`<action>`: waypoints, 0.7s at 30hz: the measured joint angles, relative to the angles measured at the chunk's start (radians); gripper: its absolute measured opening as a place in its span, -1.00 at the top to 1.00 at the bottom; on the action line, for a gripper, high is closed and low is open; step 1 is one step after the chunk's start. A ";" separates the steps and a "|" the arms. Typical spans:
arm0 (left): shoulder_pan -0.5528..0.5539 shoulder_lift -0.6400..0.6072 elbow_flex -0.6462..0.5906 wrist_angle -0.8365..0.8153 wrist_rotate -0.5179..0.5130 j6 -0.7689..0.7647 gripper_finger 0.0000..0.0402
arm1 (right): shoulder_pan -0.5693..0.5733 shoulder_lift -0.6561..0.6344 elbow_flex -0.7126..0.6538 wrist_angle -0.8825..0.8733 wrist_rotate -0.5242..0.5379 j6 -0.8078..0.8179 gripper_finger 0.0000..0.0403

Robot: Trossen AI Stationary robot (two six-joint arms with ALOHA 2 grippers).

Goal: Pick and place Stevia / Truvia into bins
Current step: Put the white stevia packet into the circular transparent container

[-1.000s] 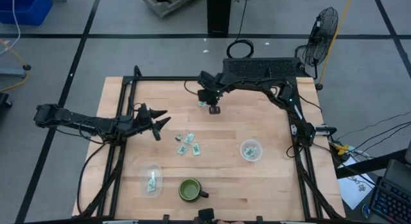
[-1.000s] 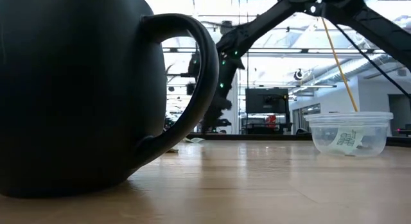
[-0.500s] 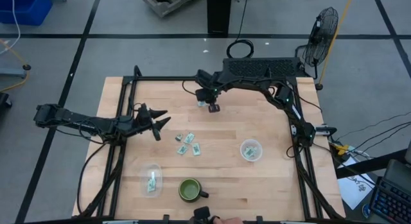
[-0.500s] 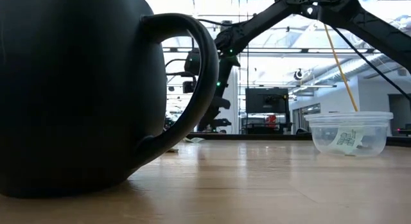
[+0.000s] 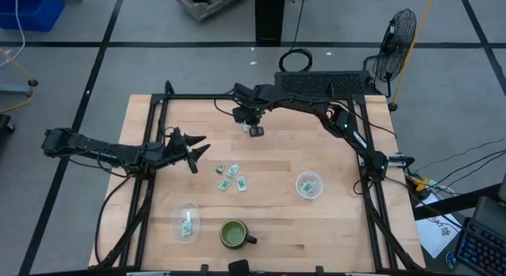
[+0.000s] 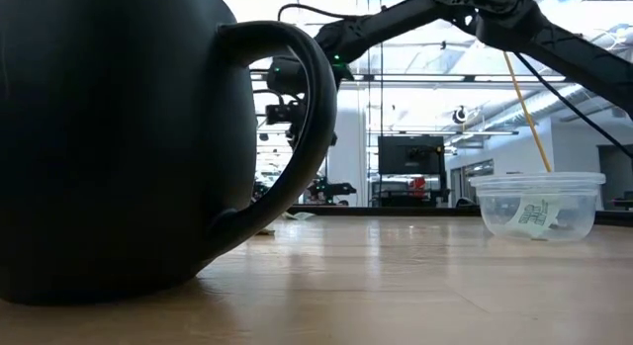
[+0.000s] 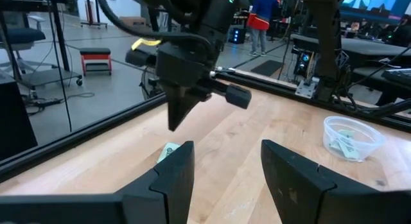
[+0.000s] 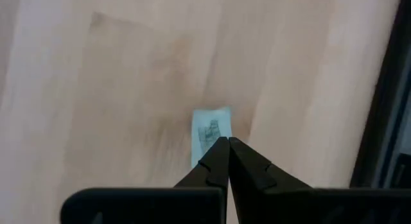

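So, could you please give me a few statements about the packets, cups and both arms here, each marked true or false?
1. Each clear cup, left and right, holds a packet. True.
2. The right gripper has its jaws wide open. False: they are closed, tips over a packet.
3. The mug holds packets. False: none shows inside.
4. The left gripper is open. True.
5. Loose packets lie mid-table. True.

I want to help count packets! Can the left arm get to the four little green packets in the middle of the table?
Probably yes. The left gripper is open beside the four packets, with only bare table between them. The right gripper hangs farther back, out of the way.
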 joint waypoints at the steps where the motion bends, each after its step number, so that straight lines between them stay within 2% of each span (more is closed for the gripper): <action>1: 0.000 0.000 0.000 0.000 0.000 0.000 0.08 | 0.002 0.004 0.006 0.010 -0.022 0.017 1.00; 3: 0.000 0.000 0.000 0.000 0.000 0.000 0.08 | 0.000 0.009 0.010 0.015 -0.089 0.057 1.00; 6: 0.000 0.000 0.000 0.000 0.000 0.000 0.08 | 0.000 0.039 0.013 0.005 -0.044 0.076 1.00; 14: 0.000 0.000 0.000 0.000 0.000 0.000 0.08 | 0.026 0.082 0.010 0.006 -0.065 0.088 1.00; 21: 0.000 0.000 0.000 0.000 0.000 0.000 0.08 | 0.025 0.093 0.014 -0.017 -0.007 0.067 1.00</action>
